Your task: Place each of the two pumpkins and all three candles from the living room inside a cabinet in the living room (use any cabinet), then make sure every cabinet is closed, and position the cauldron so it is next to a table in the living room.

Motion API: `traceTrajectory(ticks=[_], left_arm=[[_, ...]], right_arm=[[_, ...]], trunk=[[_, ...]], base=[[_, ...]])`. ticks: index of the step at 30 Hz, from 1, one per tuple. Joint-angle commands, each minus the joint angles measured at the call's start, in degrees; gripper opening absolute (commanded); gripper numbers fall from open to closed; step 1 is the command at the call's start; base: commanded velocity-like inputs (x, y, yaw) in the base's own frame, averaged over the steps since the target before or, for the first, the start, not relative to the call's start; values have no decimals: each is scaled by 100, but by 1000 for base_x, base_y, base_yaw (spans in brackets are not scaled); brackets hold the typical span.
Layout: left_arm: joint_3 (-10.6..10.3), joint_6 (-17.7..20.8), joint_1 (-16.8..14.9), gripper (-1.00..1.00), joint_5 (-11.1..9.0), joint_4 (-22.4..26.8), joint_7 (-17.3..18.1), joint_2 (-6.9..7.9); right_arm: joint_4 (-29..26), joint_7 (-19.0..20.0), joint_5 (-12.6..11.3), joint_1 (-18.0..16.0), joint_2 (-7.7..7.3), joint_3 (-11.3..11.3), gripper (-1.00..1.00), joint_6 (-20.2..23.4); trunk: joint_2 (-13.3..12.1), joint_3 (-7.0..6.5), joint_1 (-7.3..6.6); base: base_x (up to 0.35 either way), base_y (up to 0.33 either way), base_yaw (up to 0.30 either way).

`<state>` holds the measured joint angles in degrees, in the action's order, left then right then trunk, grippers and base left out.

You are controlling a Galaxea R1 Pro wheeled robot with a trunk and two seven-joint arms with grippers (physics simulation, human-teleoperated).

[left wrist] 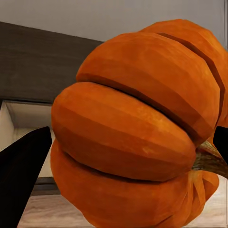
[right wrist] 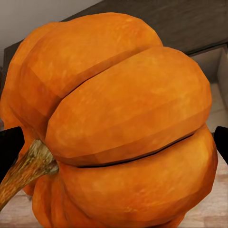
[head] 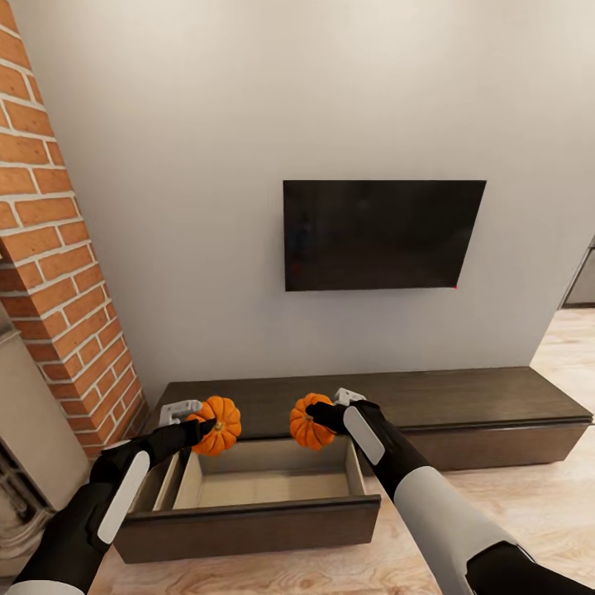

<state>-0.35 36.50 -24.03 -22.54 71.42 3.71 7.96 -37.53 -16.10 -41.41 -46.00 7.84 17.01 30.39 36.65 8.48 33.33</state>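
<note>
Head view is looking down at the TV wall, so going left to right: a brick column (head: 58, 273) is running down the far left, then the left arm is reaching in with its gripper (head: 201, 426) clamped on a pumpkin (head: 218, 425). That pumpkin is hanging in the air over the far left corner of the open drawer (head: 248, 504), not touching anything but the fingers. The drawer is sticking out toward the robot from the left end of the cabinet (head: 463, 397), pale beige inside, and it's sitting empty.

Just right of that, the right gripper (head: 318, 417) is squeezing the second pumpkin (head: 307, 422), which is floating over the far right part of the same drawer, near the cabinet's top edge. The two pumpkins are hanging side by side at about the same height, clearly apart from each other. A black TV (head: 380, 234) is hanging on the pale wall above, and the cabinet is stretching off to the right over the wood floor (head: 545, 496).

Left wrist view is basically all pumpkin (left wrist: 137, 128), stem pointing sideways, with a dark finger (left wrist: 23, 175) showing at its edge and the drawer peeking behind. Right wrist view is much the same: pumpkin (right wrist: 123, 123) up close, stem out to one side, black fingertips (right wrist: 9, 147) pressing in from both sides.
</note>
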Motion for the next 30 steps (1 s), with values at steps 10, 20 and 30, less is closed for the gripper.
traceTrajectory(ticks=[10, 20, 30], left_arm=[[-238, 26, -5, -100, 21, -7, -15, 4], [-249, 17, -5, -100, 21, -16, -12, 4], [-252, -23, -5, -100, 25, -23, -23, 4]], right_arm=[[-7, -60, -61, -6, -2, 22, -100, 11], [-8, -59, -61, -6, -2, 29, -100, 11], [-10, -52, -61, -6, -2, 30, -100, 19]], trunk=[[90, 46, 46], [491, 225, 266], [892, 405, 485]], base=[[3, 0, 0], [0, 0, 0], [0, 0, 0]])
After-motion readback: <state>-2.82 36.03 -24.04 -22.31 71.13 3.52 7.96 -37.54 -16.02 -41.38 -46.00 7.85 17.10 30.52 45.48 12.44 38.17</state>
